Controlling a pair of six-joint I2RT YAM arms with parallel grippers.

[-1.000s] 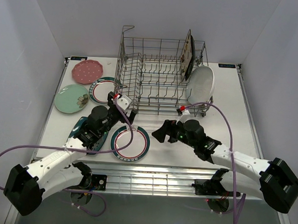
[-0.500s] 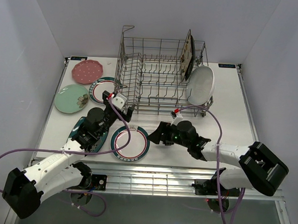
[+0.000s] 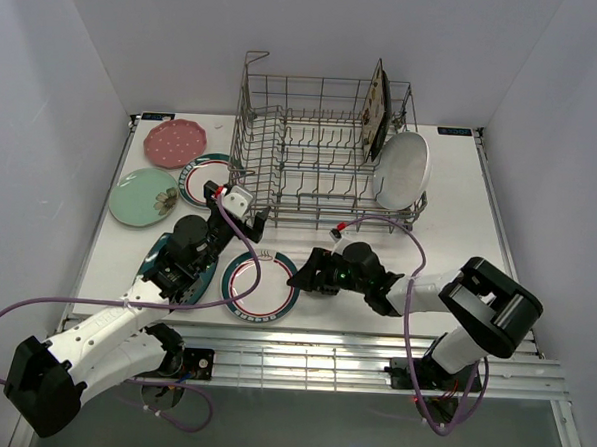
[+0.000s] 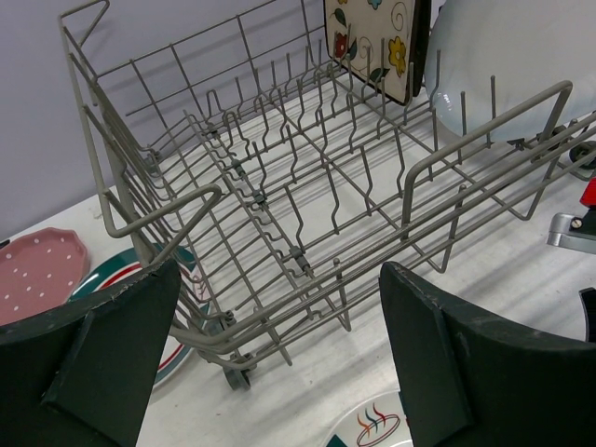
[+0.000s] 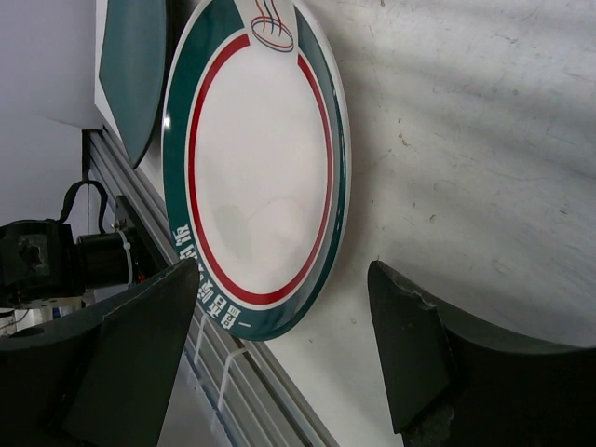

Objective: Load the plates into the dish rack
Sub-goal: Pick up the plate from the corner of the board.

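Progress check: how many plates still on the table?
5: pink plate back left; green plate nearer; ringed plate by the rack's left end; another front centre; teal plate partly under the left arm.

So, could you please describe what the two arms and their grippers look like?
The left arm and right arm have white link shells and bulky black joint housings. A purple cable loops along each one. The left gripper and right gripper each carry two broad, flat, dark matte fingers.
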